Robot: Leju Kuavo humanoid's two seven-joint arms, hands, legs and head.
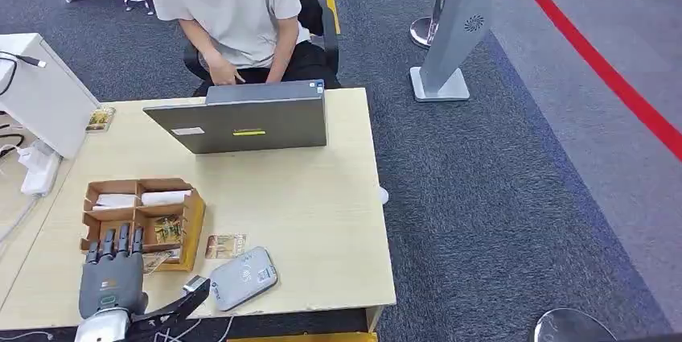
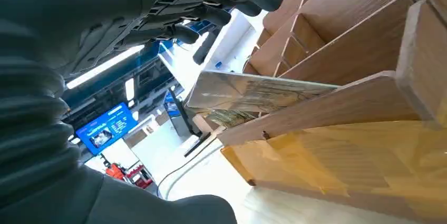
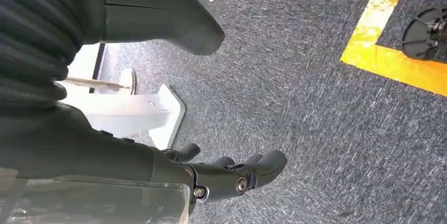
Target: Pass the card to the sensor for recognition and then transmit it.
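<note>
My left hand, empty with fingers apart, hovers lower left; reaching clumsily could knock the wooden compartment tray instead of lifting the printed card.

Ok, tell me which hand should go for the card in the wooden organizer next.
Left. The left hand hovers with fingers spread at the near edge of the wooden organizer, right by the card leaning in its front slot. The right hand hangs over the carpet, away from the table.
</note>
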